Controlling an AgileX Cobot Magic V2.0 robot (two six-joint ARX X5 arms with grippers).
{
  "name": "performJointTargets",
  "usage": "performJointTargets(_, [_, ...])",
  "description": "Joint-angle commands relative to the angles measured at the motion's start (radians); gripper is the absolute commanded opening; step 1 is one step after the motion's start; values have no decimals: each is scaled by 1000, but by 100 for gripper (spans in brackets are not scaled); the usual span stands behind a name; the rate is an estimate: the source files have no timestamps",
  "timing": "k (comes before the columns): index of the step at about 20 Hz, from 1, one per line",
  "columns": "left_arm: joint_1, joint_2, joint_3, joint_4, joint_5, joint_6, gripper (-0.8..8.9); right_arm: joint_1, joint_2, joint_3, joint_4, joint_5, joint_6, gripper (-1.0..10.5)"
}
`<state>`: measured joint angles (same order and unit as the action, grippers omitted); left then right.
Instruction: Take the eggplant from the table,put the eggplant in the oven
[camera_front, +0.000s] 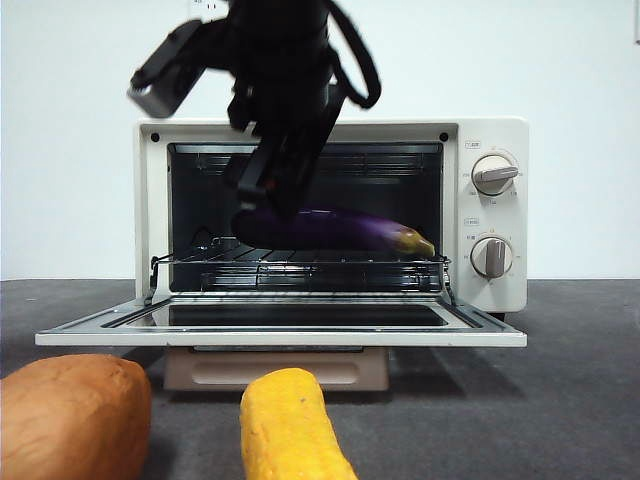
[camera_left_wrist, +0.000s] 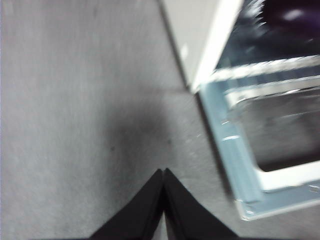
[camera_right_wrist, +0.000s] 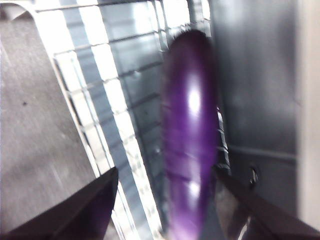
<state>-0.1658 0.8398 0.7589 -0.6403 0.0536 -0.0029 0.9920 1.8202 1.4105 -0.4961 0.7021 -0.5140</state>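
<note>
Front view: cream oven (camera_front: 330, 215) on the grey tabletop (camera_front: 560, 400), door (camera_front: 280, 325) dropped flat, eggplant (camera_front: 335, 230) lying lengthwise on the wire rack (camera_front: 300, 268), tan stem toward the knobs (camera_front: 492, 215); right end effector (camera_front: 268, 195) reaching down from above into the opening at the eggplant's blunt end; sweet potato (camera_front: 70, 415) and yellow cob (camera_front: 290, 425) lying nearest the camera. Left wrist view: left end effector (camera_left_wrist: 163, 200) pressed fully closed, empty, hanging over bare tabletop (camera_left_wrist: 75, 100) beside the oven's corner (camera_left_wrist: 200, 45) and open door (camera_left_wrist: 260, 165). Right wrist view: right end effector (camera_right_wrist: 165, 200) spread wide, jaws either side of the eggplant (camera_right_wrist: 190, 140) and not gripping it; eggplant resting on the rack (camera_right_wrist: 115, 100) inside the oven.
</note>
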Motion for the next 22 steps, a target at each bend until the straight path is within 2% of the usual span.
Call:
performJointTargets(1, [34, 76, -18, 66, 17, -44, 6, 16, -48, 22, -31, 2, 57, 290])
performJointTargets(3, [74, 177, -18, 85, 114, -53, 6, 23, -128, 22, -100, -25, 109, 284])
performJointTargets(5, [102, 300, -18, 108, 241, -69, 6, 22, -227, 22, -188, -53, 166, 226])
performJointTargets(8, [112, 493, -18, 158, 283, -69, 6, 22, -362, 22, -292, -51, 202, 91])
performJointTargets(13, [113, 743, -18, 245, 500, -69, 6, 22, -565, 22, -343, -50, 265, 67])
performJointTargets(17, [114, 794, -18, 249, 515, -65, 6, 22, -659, 22, -356, -47, 272, 5])
performJointTargets(22, [114, 801, -18, 247, 529, -59, 6, 22, -762, 22, -359, -46, 311, 4])
